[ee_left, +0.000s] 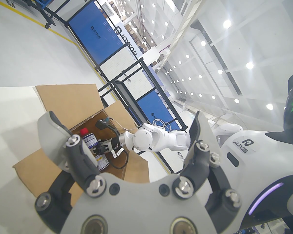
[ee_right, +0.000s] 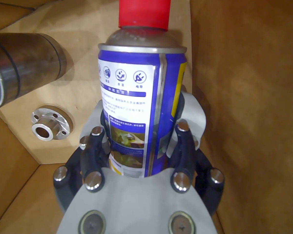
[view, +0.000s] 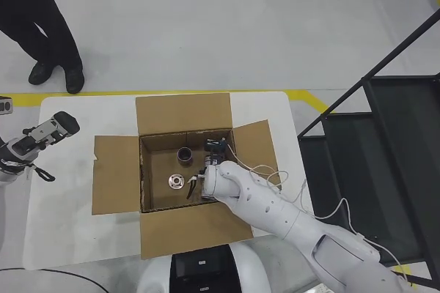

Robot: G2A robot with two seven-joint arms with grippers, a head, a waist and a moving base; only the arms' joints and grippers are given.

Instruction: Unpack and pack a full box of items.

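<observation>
The right gripper (ee_right: 146, 115) clasped the can (ee_right: 141, 86) inside the box (view: 183, 110), by its 3 o'clock wall. A cylinder (view: 185, 154) sat at 12 o'clock of a flange (view: 176, 180). The left gripper (view: 64, 123) hung agape at the box's 9 o'clock.

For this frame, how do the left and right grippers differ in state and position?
The left gripper is open and empty; the right gripper is shut on the red-capped spray can. The left gripper is outside the cardboard box, over the table near its edge; the right gripper is down inside the box, close to a side wall. Both have the same grey two-fingered build.
</observation>
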